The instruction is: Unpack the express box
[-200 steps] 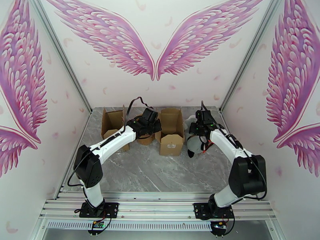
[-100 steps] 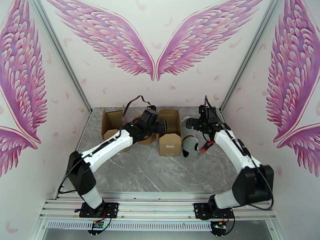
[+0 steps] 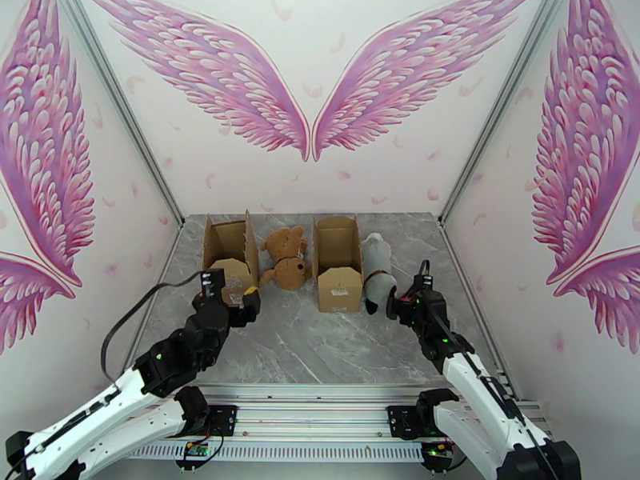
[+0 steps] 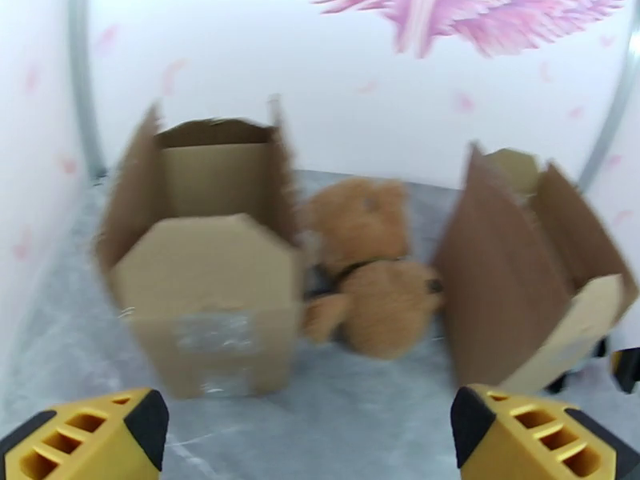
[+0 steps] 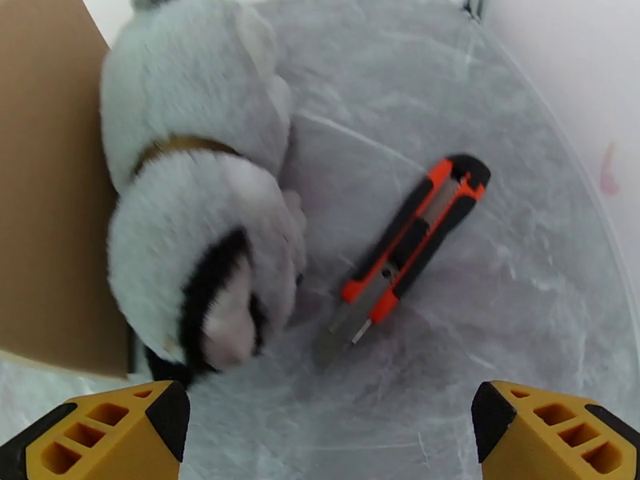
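Both arms have drawn back toward the near edge since a second ago; left gripper (image 4: pixel 310 438) and right gripper (image 5: pixel 330 432) now stand with fingers apart. Left open brown cardboard box (image 3: pixel 228 259) and right open brown cardboard box (image 3: pixel 339 264) flank a brown teddy bear (image 3: pixel 286 258) lying on the table; a grey-white plush toy (image 3: pixel 376 270) lies outside, just right of the latter box.

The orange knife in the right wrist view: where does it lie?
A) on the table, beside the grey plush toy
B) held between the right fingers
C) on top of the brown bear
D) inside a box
A: the knife lies flat on the bare table, next to the grey plush toy, and nothing holds it.
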